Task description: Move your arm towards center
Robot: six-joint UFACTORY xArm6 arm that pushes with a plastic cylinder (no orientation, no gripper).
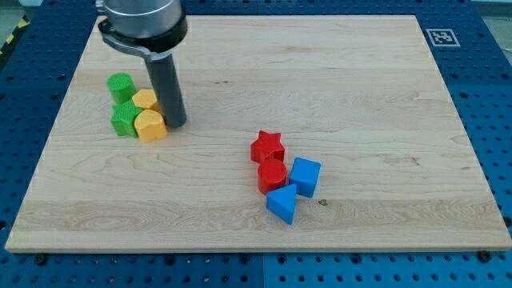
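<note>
My tip (176, 125) rests on the wooden board (360, 80) at the view's left, touching or just beside the right side of a yellow block (150, 126). A second yellow block (146, 100) lies just above it. A green cylinder (120, 85) and a green star-like block (124, 118) sit to their left. Near the board's middle lies a second cluster: a red star (267, 147), a red cylinder-like block (272, 174), a blue cube (305, 176) and a blue triangular block (282, 205). My tip is well to the left of this cluster.
A black-and-white marker tag (441, 37) sits just outside the board's top right corner. Blue perforated table (496, 120) surrounds the board. The arm's dark body (142, 22) hangs over the top left.
</note>
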